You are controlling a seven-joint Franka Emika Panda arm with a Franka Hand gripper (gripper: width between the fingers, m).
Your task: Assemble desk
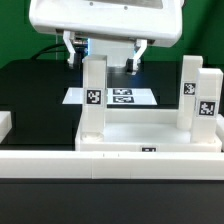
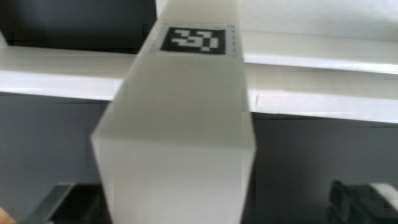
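The white desk top [image 1: 150, 137] lies at the front of the black table with legs standing upright on it. One tagged leg [image 1: 95, 95] stands at the exterior view's left, and two more legs [image 1: 190, 95] [image 1: 208, 105] stand at its right. My gripper [image 1: 105, 62] hangs over the left leg with its jaws open, one finger on each side of the leg's upper end. In the wrist view the leg [image 2: 178, 120] fills the middle between the dark fingers [image 2: 365, 205], with a clear gap on one side. The desk top [image 2: 329, 90] lies beyond it.
The marker board [image 1: 122, 97] lies flat behind the desk top. A long plain white rail [image 1: 60, 163] runs along the front edge. A small white part [image 1: 5, 125] sits at the exterior view's far left.
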